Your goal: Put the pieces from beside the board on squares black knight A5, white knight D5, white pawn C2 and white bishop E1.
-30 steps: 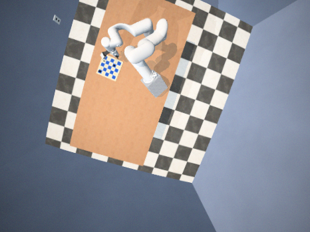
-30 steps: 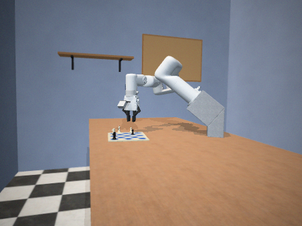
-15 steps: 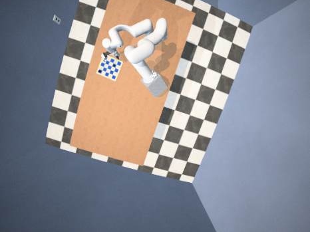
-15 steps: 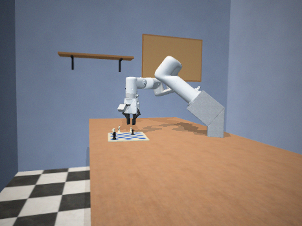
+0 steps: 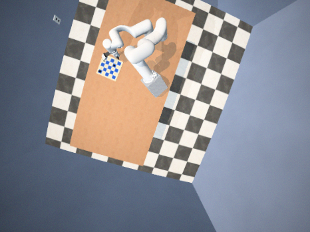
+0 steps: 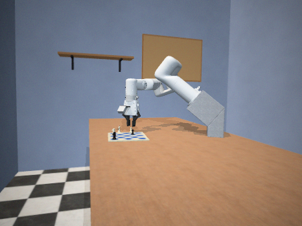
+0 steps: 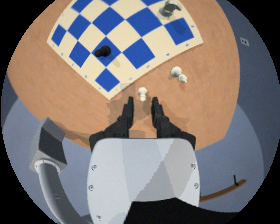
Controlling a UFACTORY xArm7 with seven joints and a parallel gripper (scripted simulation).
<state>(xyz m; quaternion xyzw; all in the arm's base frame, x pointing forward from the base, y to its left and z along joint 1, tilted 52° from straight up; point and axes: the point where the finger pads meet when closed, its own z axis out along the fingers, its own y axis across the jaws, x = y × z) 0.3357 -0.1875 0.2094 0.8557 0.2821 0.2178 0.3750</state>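
Observation:
My gripper point(image 6: 131, 125) point(image 7: 142, 103) is partly open and empty, above a small white pawn-like piece point(image 6: 131, 129) point(image 7: 143, 93) beside the board point(image 5: 110, 78) point(image 6: 129, 140) point(image 7: 111, 95). Another white piece point(image 6: 119, 129) point(image 7: 177, 73), perhaps the bishop, stands beside the same edge. A pale knight-like piece point(image 7: 169, 9) is on the board near a corner. A small black piece point(image 5: 114, 65) point(image 6: 132, 132) point(image 7: 103, 51) stands on the board. A taller black piece point(image 5: 100, 71) point(image 6: 114, 135) is at another corner. The edge labels are too small to read.
The pieces and board lie on the wooden table point(image 5: 110, 116) point(image 6: 181, 171). The arm's grey base block point(image 5: 154, 86) point(image 6: 207, 110) stands to the right of the board in the top and exterior views. A shelf point(image 6: 95, 56) and a cork board point(image 6: 175, 56) hang on the wall.

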